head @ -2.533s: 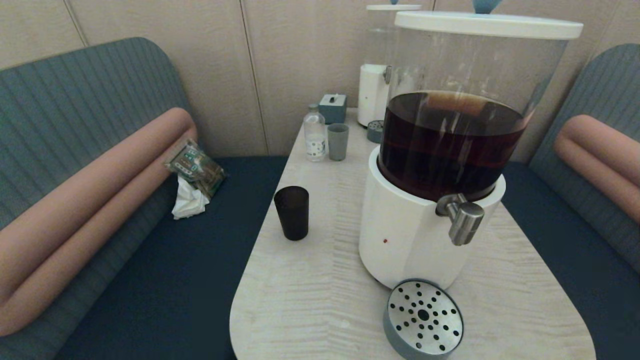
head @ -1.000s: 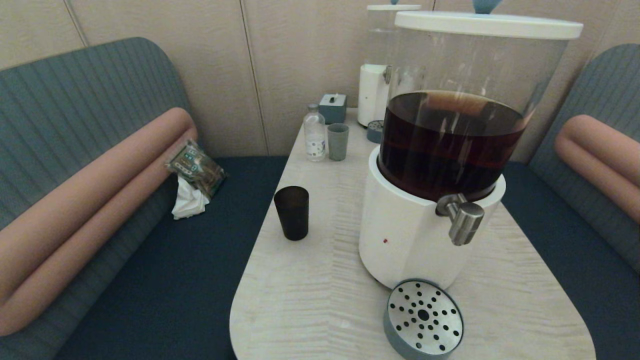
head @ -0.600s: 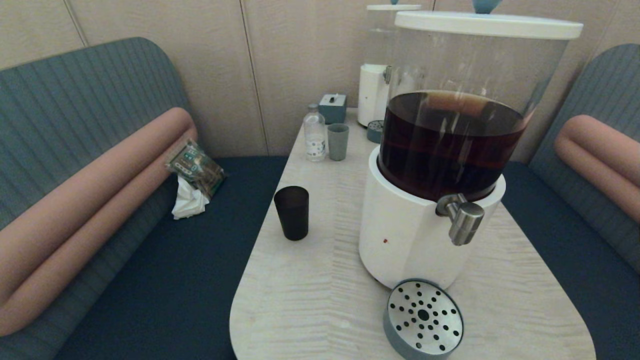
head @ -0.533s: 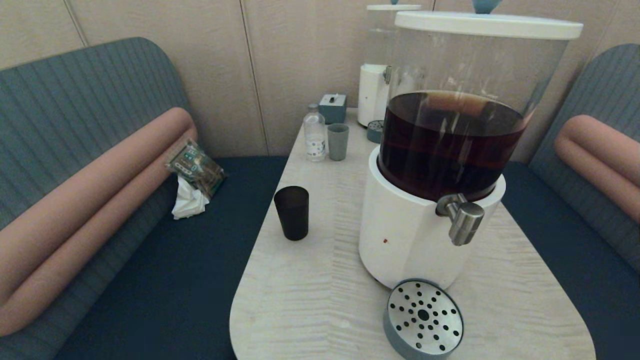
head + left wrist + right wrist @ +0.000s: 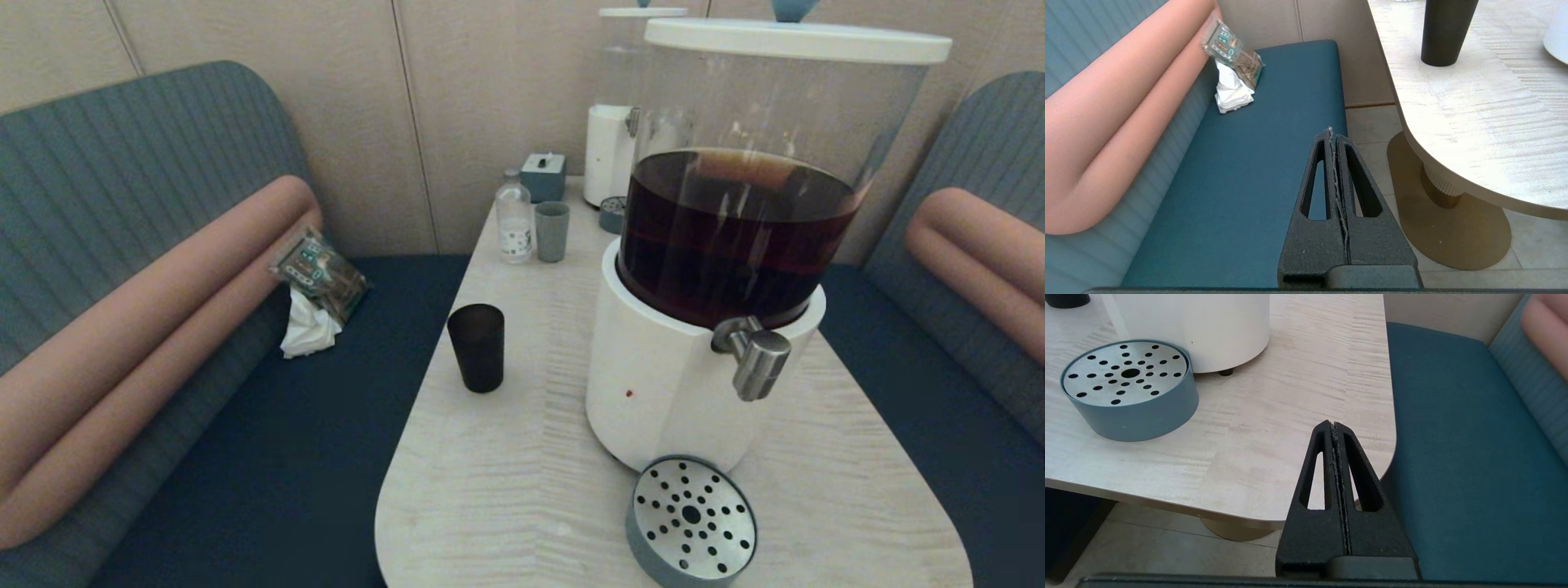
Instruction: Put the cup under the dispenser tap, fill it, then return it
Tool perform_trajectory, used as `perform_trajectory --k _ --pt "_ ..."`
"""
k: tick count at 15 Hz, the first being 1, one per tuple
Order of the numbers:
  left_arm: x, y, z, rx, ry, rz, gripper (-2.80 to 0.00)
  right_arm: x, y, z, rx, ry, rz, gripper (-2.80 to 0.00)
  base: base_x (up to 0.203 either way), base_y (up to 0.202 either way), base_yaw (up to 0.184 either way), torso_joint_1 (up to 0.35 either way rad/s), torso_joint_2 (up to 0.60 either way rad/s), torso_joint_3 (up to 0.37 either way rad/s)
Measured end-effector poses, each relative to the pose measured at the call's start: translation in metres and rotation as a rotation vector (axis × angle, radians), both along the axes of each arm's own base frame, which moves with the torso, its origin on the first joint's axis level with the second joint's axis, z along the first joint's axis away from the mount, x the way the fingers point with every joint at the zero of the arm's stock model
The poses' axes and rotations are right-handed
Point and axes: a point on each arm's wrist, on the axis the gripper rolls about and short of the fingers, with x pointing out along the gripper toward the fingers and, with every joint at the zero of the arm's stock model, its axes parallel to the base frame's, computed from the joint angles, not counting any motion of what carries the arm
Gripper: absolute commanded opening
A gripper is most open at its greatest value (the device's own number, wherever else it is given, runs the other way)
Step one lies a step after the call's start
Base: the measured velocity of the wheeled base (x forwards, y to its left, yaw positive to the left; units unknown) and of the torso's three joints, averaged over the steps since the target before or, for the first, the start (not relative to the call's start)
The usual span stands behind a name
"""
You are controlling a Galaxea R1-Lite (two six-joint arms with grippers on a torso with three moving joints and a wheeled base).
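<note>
Cup (image 5: 476, 347): you see it upright by the table's (image 5: 522, 490) left edge.
Left gripper (image 5: 1331, 132): pressed together.
Right gripper (image 5: 1331, 425): pressed together.

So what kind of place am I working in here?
Probably a café or lounge booth: padded bench seats flank a pale wooden table that holds a big drink dispenser, with a second, smaller one behind it by the wall.
</note>
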Motion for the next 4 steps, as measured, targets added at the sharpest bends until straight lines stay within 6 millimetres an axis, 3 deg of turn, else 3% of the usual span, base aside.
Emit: perform_trajectory --k 4 --pt "0.0 0.0 0.0 0.0 0.0 0.0 -2.8 -0.0001 -0.0001 0.0003 0.002 -0.001 -0.003 -2.8 0.0 0.0 0.0 0.0 0.0 0.0"
